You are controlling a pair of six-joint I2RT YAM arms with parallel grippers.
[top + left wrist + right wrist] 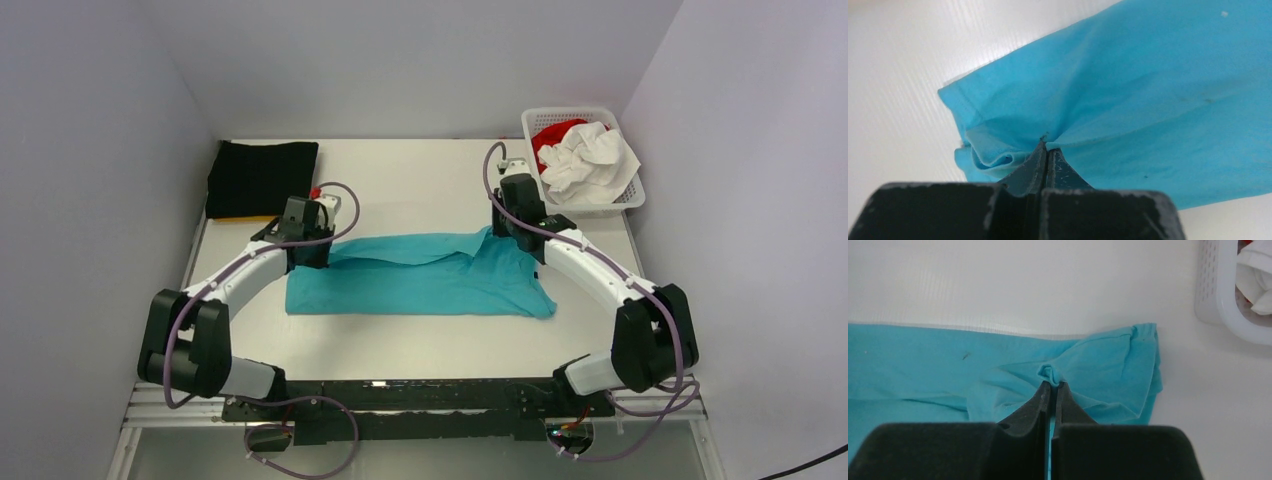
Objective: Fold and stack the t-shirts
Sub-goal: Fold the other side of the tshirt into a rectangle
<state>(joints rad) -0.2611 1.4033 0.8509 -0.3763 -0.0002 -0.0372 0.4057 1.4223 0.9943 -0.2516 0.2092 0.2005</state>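
Observation:
A turquoise t-shirt [420, 285] lies partly folded across the middle of the table. My left gripper [312, 250] is shut on its far left edge; the left wrist view shows the cloth [1128, 100] pinched and puckered at the fingertips [1047, 145]. My right gripper [508, 232] is shut on the far right edge, near a sleeve; a small fold of cloth [1050, 372] sticks up between the closed fingers [1053, 386]. A folded black t-shirt [262, 177] lies on an orange-yellow one [245, 219] at the far left.
A white lattice basket [632, 195] at the far right holds crumpled white [590, 160] and red [550, 135] shirts; its corner shows in the right wrist view [1218, 295]. Walls close in on three sides.

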